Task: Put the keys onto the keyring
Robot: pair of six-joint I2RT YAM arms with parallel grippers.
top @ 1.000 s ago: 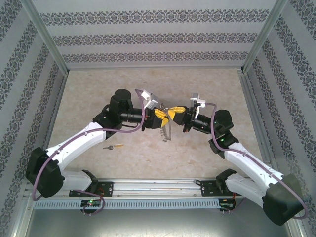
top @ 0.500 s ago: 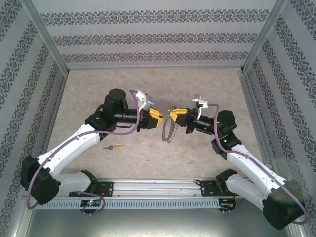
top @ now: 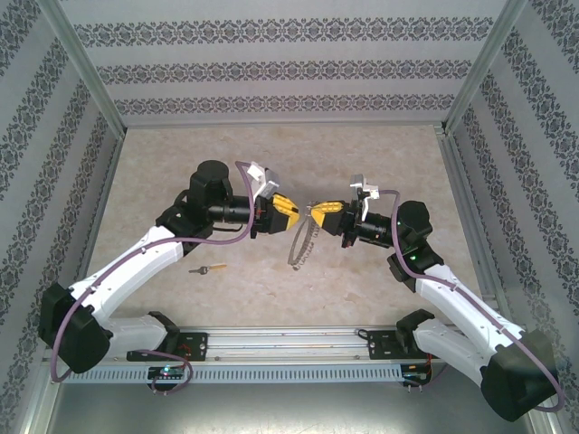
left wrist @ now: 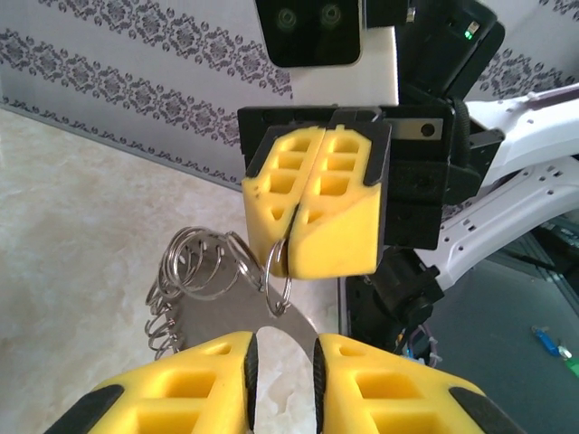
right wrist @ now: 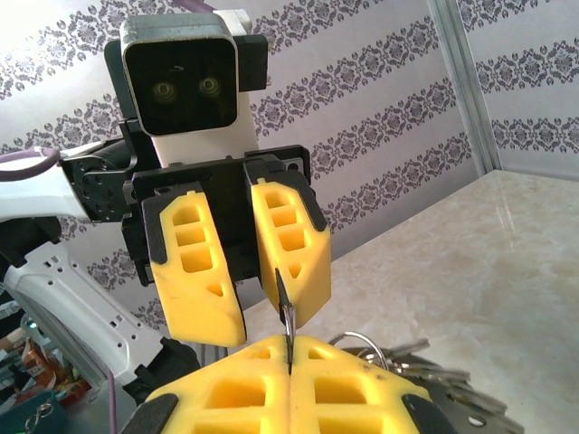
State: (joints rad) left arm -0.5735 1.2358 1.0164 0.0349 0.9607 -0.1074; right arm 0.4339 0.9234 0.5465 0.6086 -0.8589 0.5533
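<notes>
Pinching the coiled grey keyring (top: 301, 242), the right tool (top: 317, 210) faces the left tool (top: 293, 207) (jaws parted).

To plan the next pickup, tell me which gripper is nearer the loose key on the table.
Left. The left gripper is raised, beyond the key and to its right; the right gripper faces it from farther right, shut on the keyring.

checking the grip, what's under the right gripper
The keyring hangs beneath the right gripper, with the table below it. The pinched stretch of ring is hidden between the shut fingers.
</notes>
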